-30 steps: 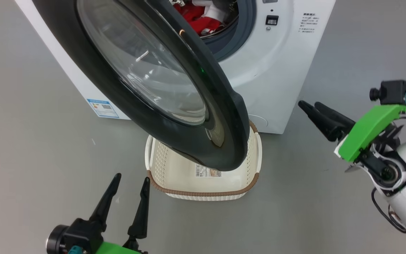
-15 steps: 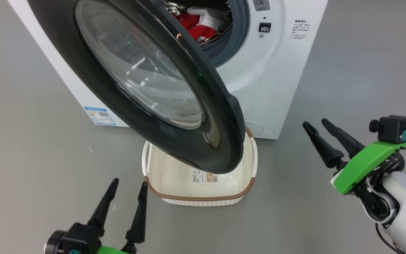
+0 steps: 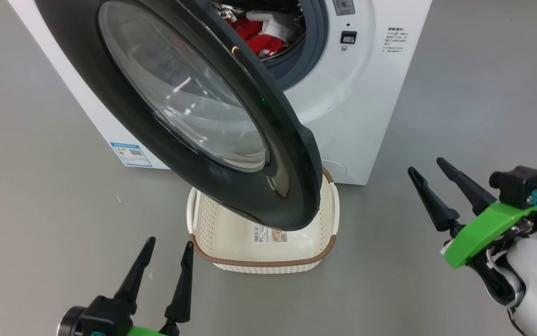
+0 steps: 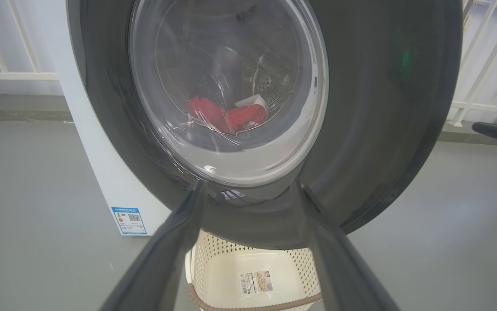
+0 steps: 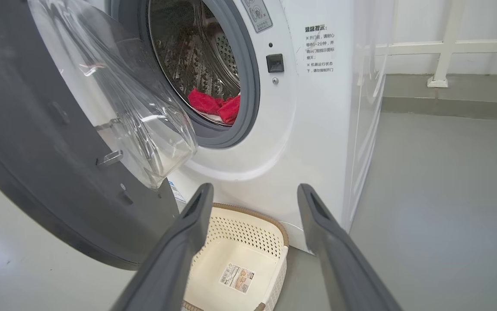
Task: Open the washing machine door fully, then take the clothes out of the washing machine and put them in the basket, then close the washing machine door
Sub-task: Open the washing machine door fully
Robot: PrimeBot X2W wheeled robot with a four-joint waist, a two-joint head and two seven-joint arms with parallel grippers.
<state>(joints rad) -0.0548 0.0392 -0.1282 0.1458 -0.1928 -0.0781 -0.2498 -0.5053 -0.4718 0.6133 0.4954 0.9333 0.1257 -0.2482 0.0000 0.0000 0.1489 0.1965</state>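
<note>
Head view, risk check. The washing machine door (image 3: 180, 107) is standing only part open, swinging out from the left side of the washing machine (image 3: 352, 102) and overhanging the basket (image 3: 261, 263) below it. The clothes (image 3: 264, 42) are lying inside the drum, low at the mouth.

Likely failures:
- The door is blocking part of the drop path. A garment released now is probably landing on the rim or the floor (image 3: 39, 210).
- An arm reaching in is risking a knock against the bulging glass bowl, which is projecting toward the drum.
- The glossy rim is looking slippery, so a pushing finger may be sliding off it.
- Limp fabric may be snagging on the gasket lip or trailing out of a shallow pinch.
- The basket is looking light and may be skidding if nudged.

Materials: smooth black plastic rim, clear moulded glass, grey rubber gasket, perforated steel drum, white enamelled cabinet, cream perforated plastic with a brown woven-look edge, soft red cloth with white trim.

The left gripper (image 3: 169, 241) is hovering just beside the basket's near corner, and the right gripper (image 3: 425, 165) is hanging well apart to the right. Both sets of jaws are spread wide and are gripping nothing.
</note>
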